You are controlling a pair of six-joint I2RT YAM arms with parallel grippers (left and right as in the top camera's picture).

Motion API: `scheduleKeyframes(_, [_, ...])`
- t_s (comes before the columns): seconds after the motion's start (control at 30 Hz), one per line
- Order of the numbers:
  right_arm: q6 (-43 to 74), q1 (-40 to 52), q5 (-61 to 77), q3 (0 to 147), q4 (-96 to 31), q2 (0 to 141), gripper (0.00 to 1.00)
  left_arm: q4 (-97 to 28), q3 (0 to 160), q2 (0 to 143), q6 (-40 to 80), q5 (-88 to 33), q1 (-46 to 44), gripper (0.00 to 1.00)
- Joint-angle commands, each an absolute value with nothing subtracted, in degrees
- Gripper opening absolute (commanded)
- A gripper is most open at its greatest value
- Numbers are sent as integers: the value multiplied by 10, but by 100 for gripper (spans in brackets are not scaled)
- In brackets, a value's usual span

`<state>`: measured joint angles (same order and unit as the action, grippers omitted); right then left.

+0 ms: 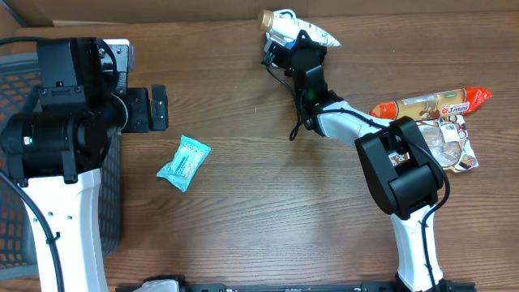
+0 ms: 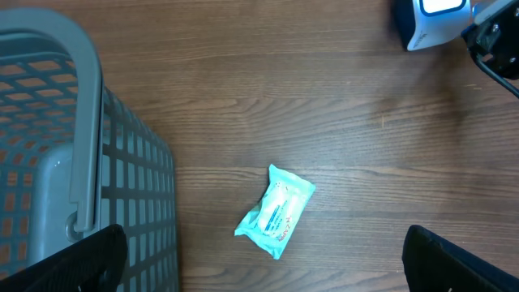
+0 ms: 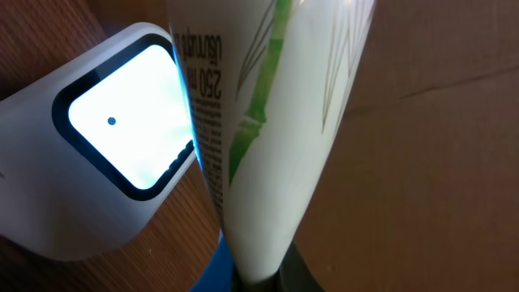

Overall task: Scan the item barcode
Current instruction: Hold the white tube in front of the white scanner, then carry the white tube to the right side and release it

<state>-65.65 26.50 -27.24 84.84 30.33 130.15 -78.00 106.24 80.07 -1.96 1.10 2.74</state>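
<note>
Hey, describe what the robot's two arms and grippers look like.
Both arms pair white tubular links with bulky black joint housings. The left arm has a black cable along its white link. The right arm has one looping beside its forearm. The left gripper and right gripper are black, each with two fingers.

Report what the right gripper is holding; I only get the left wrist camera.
Observer: The right gripper is shut on a white tube with green print.
Operator: Say where it sits.
Observer: Its printed side is right beside the lit window of the scanner.
Operator: List the other items on that side.
Observer: A sausage-shaped pack and a clear packet lie at the right of the overhead view.
</note>
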Motion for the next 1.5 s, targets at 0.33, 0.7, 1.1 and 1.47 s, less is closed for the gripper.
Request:
scheduleKeyframes(0.33, [-632, 263, -306, 868, 319, 1295, 4, -778, 1066, 806, -30, 15, 30, 100])
scheduleKeyframes(0.7, [-223, 263, -326, 868, 115, 1146, 4, -778, 1066, 806, -30, 15, 30, 100])
scheduleKeyframes(1.1, [152, 232, -216, 868, -303, 854, 4, -778, 1066, 806, -30, 15, 30, 100])
scheduleKeyframes(1.47, [237, -11, 190, 781, -442, 822, 4, -778, 1066, 806, -30, 15, 30, 100])
